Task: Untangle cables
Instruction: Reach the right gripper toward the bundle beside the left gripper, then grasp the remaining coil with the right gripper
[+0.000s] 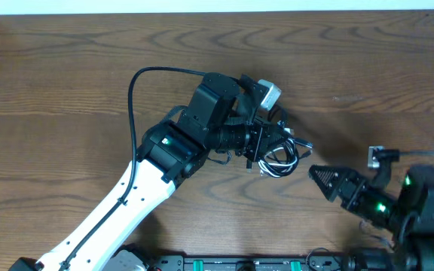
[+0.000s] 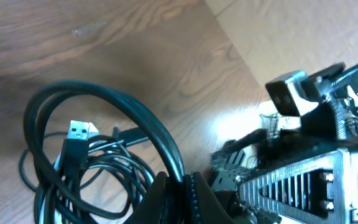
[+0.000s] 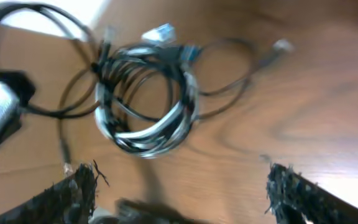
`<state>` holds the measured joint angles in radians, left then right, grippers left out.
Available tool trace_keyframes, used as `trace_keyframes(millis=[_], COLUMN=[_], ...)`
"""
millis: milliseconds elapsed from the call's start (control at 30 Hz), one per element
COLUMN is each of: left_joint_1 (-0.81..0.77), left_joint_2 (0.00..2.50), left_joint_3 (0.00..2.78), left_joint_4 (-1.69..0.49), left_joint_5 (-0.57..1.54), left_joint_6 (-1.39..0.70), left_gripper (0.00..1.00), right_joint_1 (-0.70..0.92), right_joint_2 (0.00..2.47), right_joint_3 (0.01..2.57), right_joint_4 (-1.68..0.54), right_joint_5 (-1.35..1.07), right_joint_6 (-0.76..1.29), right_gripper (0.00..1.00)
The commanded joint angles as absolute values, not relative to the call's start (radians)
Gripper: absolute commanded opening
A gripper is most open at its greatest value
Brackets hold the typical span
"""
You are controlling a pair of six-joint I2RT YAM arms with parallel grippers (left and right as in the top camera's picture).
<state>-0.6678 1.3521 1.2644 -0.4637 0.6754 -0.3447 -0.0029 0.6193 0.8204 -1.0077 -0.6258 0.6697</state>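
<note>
The cables (image 1: 281, 156) hang as one tangled coil over the wooden table, just right of centre. My left gripper (image 1: 264, 149) is at the coil's left edge, shut on a loop of black cable (image 2: 166, 146) that runs between its jaws (image 2: 182, 186). A black USB plug (image 2: 78, 131) sits inside the coil. My right gripper (image 1: 321, 179) is open and empty, just right of the coil and pointing at it. In the right wrist view the coil (image 3: 148, 106) lies ahead of the spread fingers (image 3: 182, 190), blurred. I can make out the white cable in the coil.
The left arm's thick black cable (image 1: 136, 83) arcs over the table behind it. The right arm (image 2: 316, 155) fills the right side of the left wrist view. The table's far edge (image 1: 217, 11) runs along the top.
</note>
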Motion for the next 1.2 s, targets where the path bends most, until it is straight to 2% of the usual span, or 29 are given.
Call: trace_keyframes(millis=[0, 67, 167, 267, 433, 667, 767, 833, 967, 1167], left_joint_1=[-0.666, -0.666, -0.666, -0.666, -0.666, -0.666, -0.666, -0.666, -0.666, -0.632], left_joint_2=[1.332, 1.332, 1.333, 1.332, 1.332, 1.332, 1.332, 1.332, 1.332, 1.323], left_joint_3=[1.287, 1.287, 1.287, 1.287, 1.287, 1.287, 1.287, 1.287, 1.287, 1.287], left_joint_4=[-0.456, -0.457, -0.458, -0.445, -0.442, -0.429, -0.415, -0.408, -0.406, -0.414], left_joint_5=[0.657, 0.622, 0.590, 0.590, 0.590, 0.594, 0.593, 0.593, 0.593, 0.593], left_joint_6=[-0.357, -0.366, -0.410, -0.433, -0.448, -0.455, -0.455, -0.455, -0.455, -0.455], left_gripper=[0.08, 0.08, 0.08, 0.08, 0.08, 0.08, 0.08, 0.08, 0.08, 0.08], right_joint_1=[0.087, 0.139, 0.202, 0.252, 0.313, 0.371, 0.381, 0.384, 0.387, 0.387], right_joint_2=[0.815, 0.929, 1.049, 1.146, 1.262, 1.321, 1.348, 1.370, 1.409, 1.427], right_joint_3=[1.049, 1.142, 1.194, 1.188, 1.188, 1.187, 1.184, 1.182, 1.182, 1.182], right_joint_4=[-1.167, -1.253, -1.264, -1.222, -1.142, -1.035, -1.036, -1.036, -1.037, -1.058], right_joint_5=[-0.299, -0.241, -0.278, -0.379, -0.408, -0.406, -0.391, -0.391, -0.349, -0.232], right_joint_6=[0.514, 0.477, 0.482, 0.499, 0.500, 0.500, 0.500, 0.500, 0.500, 0.517], right_gripper=[0.84, 0.83, 0.84, 0.84, 0.74, 0.76, 0.57, 0.36, 0.02, 0.02])
